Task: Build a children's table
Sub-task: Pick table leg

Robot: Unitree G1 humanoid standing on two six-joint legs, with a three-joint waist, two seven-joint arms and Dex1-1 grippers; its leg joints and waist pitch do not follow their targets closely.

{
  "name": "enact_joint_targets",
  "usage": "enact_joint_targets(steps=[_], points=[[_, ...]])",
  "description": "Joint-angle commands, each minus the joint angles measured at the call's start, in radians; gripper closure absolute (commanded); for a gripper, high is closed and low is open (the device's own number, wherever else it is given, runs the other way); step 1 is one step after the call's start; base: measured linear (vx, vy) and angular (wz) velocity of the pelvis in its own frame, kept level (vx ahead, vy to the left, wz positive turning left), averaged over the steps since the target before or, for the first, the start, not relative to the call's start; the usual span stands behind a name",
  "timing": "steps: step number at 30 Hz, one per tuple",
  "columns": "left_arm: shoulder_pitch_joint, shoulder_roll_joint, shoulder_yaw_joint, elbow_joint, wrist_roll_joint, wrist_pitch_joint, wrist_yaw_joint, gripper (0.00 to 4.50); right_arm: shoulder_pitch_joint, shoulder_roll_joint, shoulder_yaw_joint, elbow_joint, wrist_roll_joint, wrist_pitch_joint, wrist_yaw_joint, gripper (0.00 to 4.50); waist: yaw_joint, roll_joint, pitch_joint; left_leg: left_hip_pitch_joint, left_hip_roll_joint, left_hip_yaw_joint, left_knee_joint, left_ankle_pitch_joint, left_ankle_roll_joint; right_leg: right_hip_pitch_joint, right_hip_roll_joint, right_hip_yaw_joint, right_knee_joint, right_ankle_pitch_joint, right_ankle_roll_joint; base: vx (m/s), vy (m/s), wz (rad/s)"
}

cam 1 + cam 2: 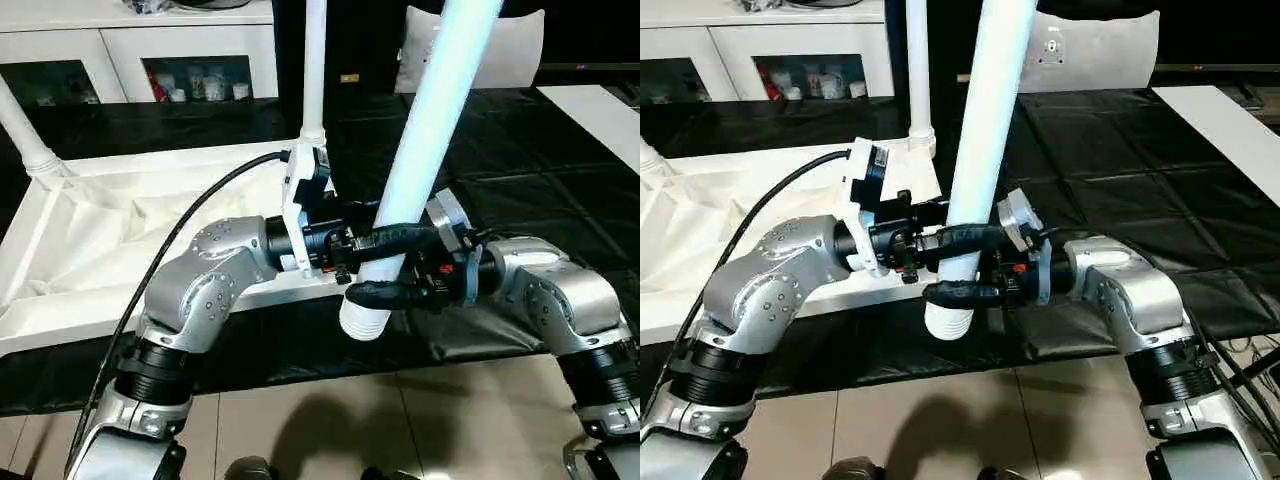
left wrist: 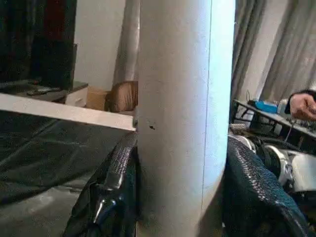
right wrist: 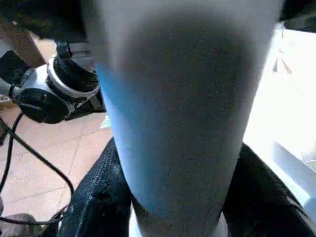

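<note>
Both grippers pinching one white leg, threaded end hanging over the table's front edge.

Right gripper (image 1: 385, 265) half spread, black fingers (image 3: 94, 207) pressed to either side of the leg (image 1: 430, 140) just above its ribbed tip. Left gripper (image 1: 902, 243) clamped on the same leg from the other side, textured pads (image 2: 116, 168) tight against the white tube. Leg tilted, rising up and out of frame, top cut off. Tabletop (image 1: 110, 240) lying upside down on the black mat (image 1: 560, 170), two more legs (image 1: 313, 70) standing in its corner sockets, tops also cut off. One left finger hidden behind the leg in the head views. Cabinet (image 1: 130, 50) and pillow (image 1: 1090, 50) at the back; a person's hand (image 2: 302, 106) at the left wrist view's edge.
</note>
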Motion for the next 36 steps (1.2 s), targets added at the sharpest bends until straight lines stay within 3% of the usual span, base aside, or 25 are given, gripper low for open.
enact_joint_targets(steps=[1,7,15,18,19,20,23,24,28,30,35,36], points=[[-0.035,-0.010,0.011,-0.014,-0.029,0.018,0.005,1.95,-0.010,0.004,-0.003,0.022,-0.016,0.009,-0.024,2.56,0.002,-0.015,-0.094,-0.004,0.054,-0.010,-0.061,-0.001,0.087,0.077,-0.087,0.070,-0.073,-0.371,-0.013,0.000,0.000,0.00],[-0.023,-0.017,-0.023,-0.056,-0.034,0.017,-0.019,1.41,-0.022,0.022,0.001,0.066,-0.063,-0.012,-0.094,2.59,0.000,-0.009,-0.089,-0.004,0.055,-0.012,-0.063,-0.007,0.086,0.074,-0.087,0.070,-0.075,-0.373,-0.013,0.000,0.000,0.00],[-0.022,-0.110,-0.012,-0.078,-0.061,0.004,0.044,0.63,-0.028,0.057,-0.014,0.082,-0.050,0.037,-0.153,2.59,-0.001,-0.016,-0.089,-0.004,0.056,-0.010,-0.062,-0.002,0.089,0.076,-0.087,0.071,-0.075,-0.364,-0.015,0.000,0.000,0.00],[-0.021,-0.169,0.047,-0.072,-0.100,-0.029,0.102,0.32,-0.023,0.087,-0.043,0.079,-0.020,0.046,-0.181,2.59,-0.002,-0.017,-0.086,-0.006,0.054,-0.010,-0.063,-0.015,0.090,0.077,-0.089,0.068,-0.082,-0.387,-0.011,0.000,0.000,0.00],[-0.017,-0.184,0.067,-0.071,-0.114,-0.034,0.121,0.32,-0.018,0.094,-0.055,0.070,-0.004,0.056,-0.187,2.59,-0.001,-0.006,-0.084,-0.006,0.053,-0.011,-0.063,-0.018,0.088,0.077,-0.088,0.068,-0.081,-0.388,-0.012,0.000,0.000,0.00],[-0.007,-0.210,0.101,-0.067,-0.137,-0.040,0.165,0.26,-0.006,0.106,-0.077,0.047,0.026,0.075,-0.201,2.59,-0.005,-0.012,-0.084,-0.006,0.055,-0.011,-0.064,-0.020,0.089,0.076,-0.086,0.067,-0.083,-0.386,-0.006,0.000,0.000,0.00],[0.001,-0.247,0.158,-0.056,-0.171,-0.036,0.243,0.23,0.016,0.124,-0.114,0.012,0.065,0.085,-0.227,2.59,-0.003,-0.010,-0.082,-0.007,0.054,-0.011,-0.064,-0.026,0.087,0.077,-0.085,0.066,-0.086,-0.385,-0.005,0.000,0.000,0.00],[0.000,-0.267,0.196,-0.047,-0.191,-0.039,0.283,0.23,0.028,0.146,-0.143,0.000,0.080,0.066,-0.252,2.59,-0.003,-0.005,-0.079,-0.007,0.054,-0.012,-0.065,-0.033,0.086,0.075,-0.085,0.065,-0.089,-0.392,-0.003,0.000,0.000,0.00],[0.015,-0.281,0.294,-0.049,-0.230,-0.040,0.371,0.23,0.077,0.181,-0.171,-0.052,0.047,0.017,-0.352,2.60,-0.009,-0.008,-0.079,-0.006,0.049,-0.011,-0.066,-0.046,0.070,0.075,-0.081,0.060,-0.094,-0.417,0.025,0.000,0.000,0.00],[0.031,-0.249,0.319,-0.059,-0.208,-0.035,0.405,0.23,0.095,0.174,-0.175,-0.071,0.026,0.063,-0.418,2.60,-0.012,-0.002,-0.072,-0.004,0.048,-0.015,-0.070,-0.051,0.064,0.073,-0.077,0.058,-0.097,-0.427,0.053,0.000,0.000,0.00],[0.109,-0.162,0.365,-0.127,-0.093,-0.043,0.537,0.23,0.148,0.200,-0.220,-0.144,-0.007,0.088,-0.588,2.60,-0.031,-0.012,-0.069,-0.003,0.046,-0.014,-0.071,-0.062,0.056,0.072,-0.075,0.057,-0.100,-0.432,0.089,0.000,0.000,0.00],[0.109,-0.162,0.365,-0.127,-0.093,-0.043,0.537,0.23,0.148,0.200,-0.220,-0.144,-0.007,0.088,-0.588,2.60,-0.034,-0.009,-0.068,-0.005,0.047,-0.017,-0.073,-0.062,0.054,0.073,-0.076,0.057,-0.099,-0.427,0.088,0.000,0.000,0.00]])
